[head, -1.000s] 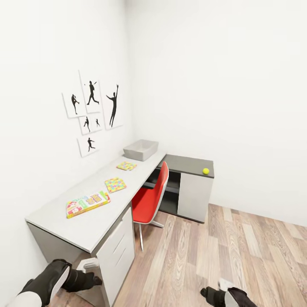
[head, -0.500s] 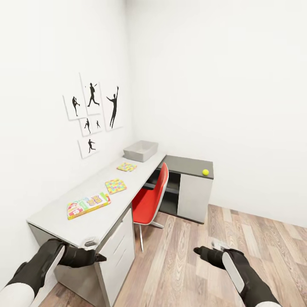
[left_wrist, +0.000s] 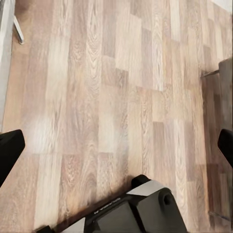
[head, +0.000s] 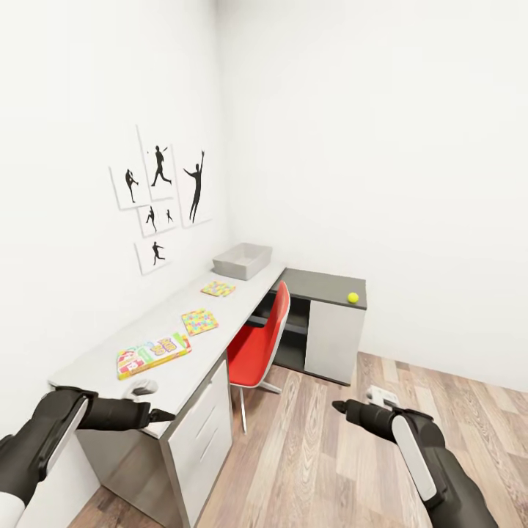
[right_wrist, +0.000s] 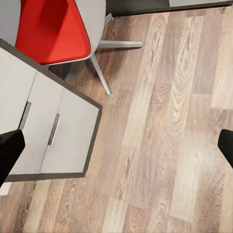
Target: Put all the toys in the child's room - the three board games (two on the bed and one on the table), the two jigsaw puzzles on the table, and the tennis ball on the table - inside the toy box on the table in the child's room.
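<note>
The toy box [head: 243,260] sits at the far end of the table [head: 110,367], against the wall, well beyond both grippers. Between it and the left gripper [head: 163,416] lie two jigsaw puzzles [head: 199,320] and, nearest, a board game [head: 152,353]. The tennis ball [head: 353,298] rests on the dark corner section. The left gripper hovers at the table's near edge, fingers [left_wrist: 8,153] spread; the right gripper [head: 339,405], also spread, hangs over open plank floor [head: 330,469] beside the red chair [head: 258,345].

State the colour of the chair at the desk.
Red seat and back on pale metal legs; the chair shows best in the head view.
</note>
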Robot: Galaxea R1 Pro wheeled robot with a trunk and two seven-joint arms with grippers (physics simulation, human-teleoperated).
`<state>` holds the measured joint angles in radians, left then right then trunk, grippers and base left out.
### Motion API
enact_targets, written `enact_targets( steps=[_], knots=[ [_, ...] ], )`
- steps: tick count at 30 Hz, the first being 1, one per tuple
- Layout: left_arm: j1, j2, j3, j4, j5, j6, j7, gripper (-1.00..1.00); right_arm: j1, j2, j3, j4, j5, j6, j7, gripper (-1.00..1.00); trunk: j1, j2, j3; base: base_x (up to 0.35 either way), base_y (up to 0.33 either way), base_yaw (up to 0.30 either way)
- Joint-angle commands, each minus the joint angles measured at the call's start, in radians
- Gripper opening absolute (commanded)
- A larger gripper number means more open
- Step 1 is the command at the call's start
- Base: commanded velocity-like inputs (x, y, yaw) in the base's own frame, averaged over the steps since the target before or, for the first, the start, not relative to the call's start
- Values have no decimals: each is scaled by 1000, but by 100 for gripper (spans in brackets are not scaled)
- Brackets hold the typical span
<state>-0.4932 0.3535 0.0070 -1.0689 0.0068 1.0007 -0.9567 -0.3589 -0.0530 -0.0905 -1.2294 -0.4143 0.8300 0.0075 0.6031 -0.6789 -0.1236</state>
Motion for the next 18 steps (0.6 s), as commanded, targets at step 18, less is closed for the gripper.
enact_targets(
  steps=[18],
  knots=[
    [7, 34, 36, -58, 0, 17, -127, 100, 26, 2, -13, -23, -4, 7, 3, 100, -69, 125, 55, 0, 0, 0]
  ],
)
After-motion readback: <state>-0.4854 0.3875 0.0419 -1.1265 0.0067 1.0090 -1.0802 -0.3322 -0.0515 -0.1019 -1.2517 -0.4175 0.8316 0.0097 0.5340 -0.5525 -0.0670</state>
